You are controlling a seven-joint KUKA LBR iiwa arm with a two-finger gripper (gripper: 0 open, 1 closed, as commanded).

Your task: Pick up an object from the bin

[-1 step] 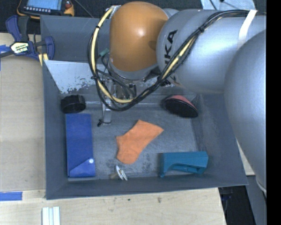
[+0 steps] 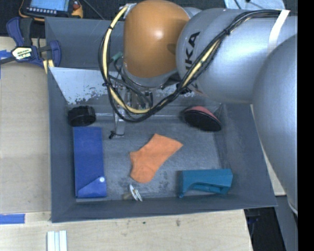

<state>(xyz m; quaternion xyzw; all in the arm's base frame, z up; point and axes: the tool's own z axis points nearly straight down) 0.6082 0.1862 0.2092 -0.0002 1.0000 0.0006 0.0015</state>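
Under my arm, the grey bin (image 2: 60,156) holds one each: black cap (image 2: 81,116), blue box (image 2: 90,161), orange cloth (image 2: 152,157), teal block (image 2: 205,182), red disc (image 2: 201,118), metal bit (image 2: 134,193). My claw (image 2: 118,126) hangs beside the cap, behind the cloth; how wide it stands I cannot tell.

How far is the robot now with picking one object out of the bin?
Done: nothing visibly lifted; the orange cloth, long blue box and black cap lie on the bin floor. In hand: the gripper hangs between the cap and the cloth. Left: grasping one thing and raising it out.
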